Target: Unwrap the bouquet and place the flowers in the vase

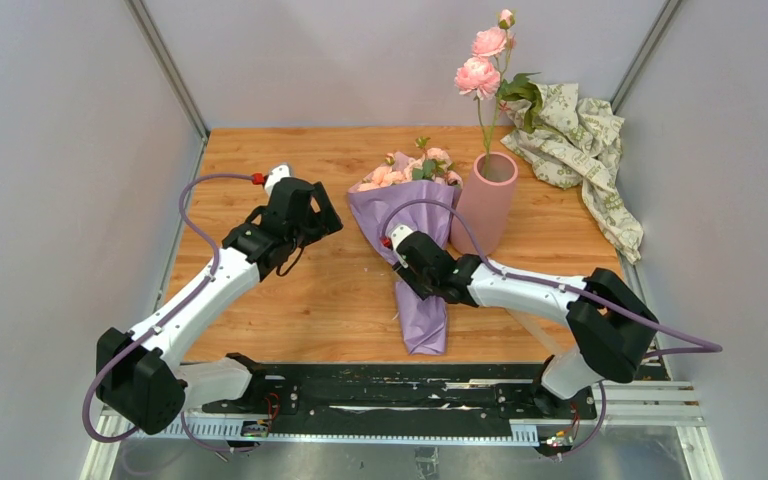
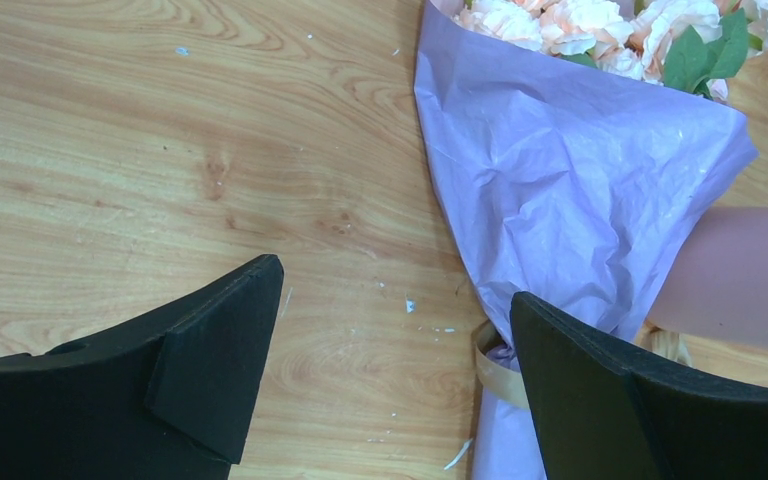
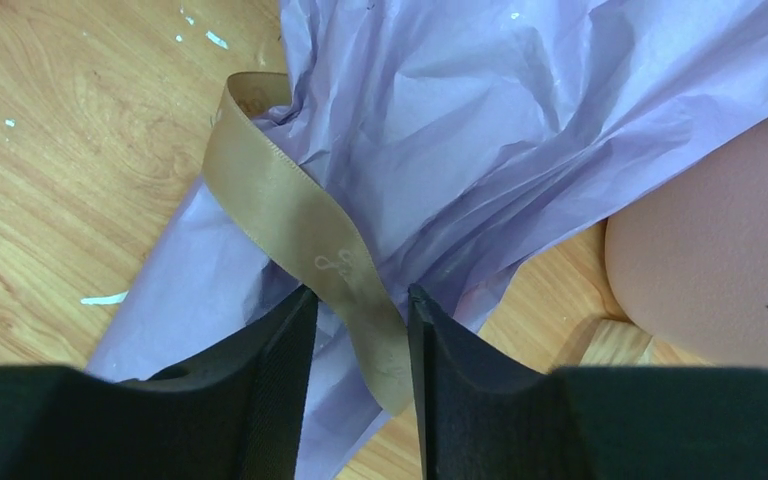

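The bouquet lies on the wooden table in lilac paper, its peach-pink flowers toward the back and its tail toward the front. Its upper right side rests against the pink vase. A tan ribbon loops at the narrow neck. My right gripper hangs over that neck, its jaws a little apart, and the ribbon's loose end runs between them without being pinched. Left of the bouquet, my left gripper stands wide open over bare wood, its right finger well left of the ribbon.
A tall stem with larger pink blooms stands in the vase. Crumpled cream-green patterned paper lies at the back right corner. Grey walls enclose the table on the left, back and right.
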Controlling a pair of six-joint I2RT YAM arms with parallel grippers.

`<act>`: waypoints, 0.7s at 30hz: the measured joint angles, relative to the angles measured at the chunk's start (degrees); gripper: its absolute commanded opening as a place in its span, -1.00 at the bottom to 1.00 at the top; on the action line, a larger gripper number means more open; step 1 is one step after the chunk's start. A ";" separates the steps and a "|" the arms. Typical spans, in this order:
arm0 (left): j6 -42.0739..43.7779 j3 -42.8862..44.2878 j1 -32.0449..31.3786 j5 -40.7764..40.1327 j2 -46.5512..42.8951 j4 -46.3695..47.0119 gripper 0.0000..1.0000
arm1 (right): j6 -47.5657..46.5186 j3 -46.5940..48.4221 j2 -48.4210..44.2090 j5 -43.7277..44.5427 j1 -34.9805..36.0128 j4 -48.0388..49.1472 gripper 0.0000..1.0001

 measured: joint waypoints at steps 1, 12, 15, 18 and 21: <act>0.04 0.00 0.00 0.00 0.00 0.00 0.89 | 0.02 0.02 0.00 0.09 -0.09 0.00 -0.33; 0.61 -0.42 0.00 -0.17 0.00 0.02 0.89 | 2.51 0.00 -5.81 2.56 -0.87 -0.11 -1.00; 0.66 -0.42 0.00 -0.15 0.15 0.04 0.89 | 3.39 -0.66 -10.97 2.80 -0.87 -0.11 -1.00; 0.74 -0.42 0.00 0.15 0.61 0.13 0.88 | 5.07 -1.27 -17.49 3.30 -1.84 -1.44 -1.00; 0.81 -0.42 -0.13 0.55 1.46 0.48 0.88 | 8.24 -1.79 -26.32 3.48 -7.48 -4.20 -1.00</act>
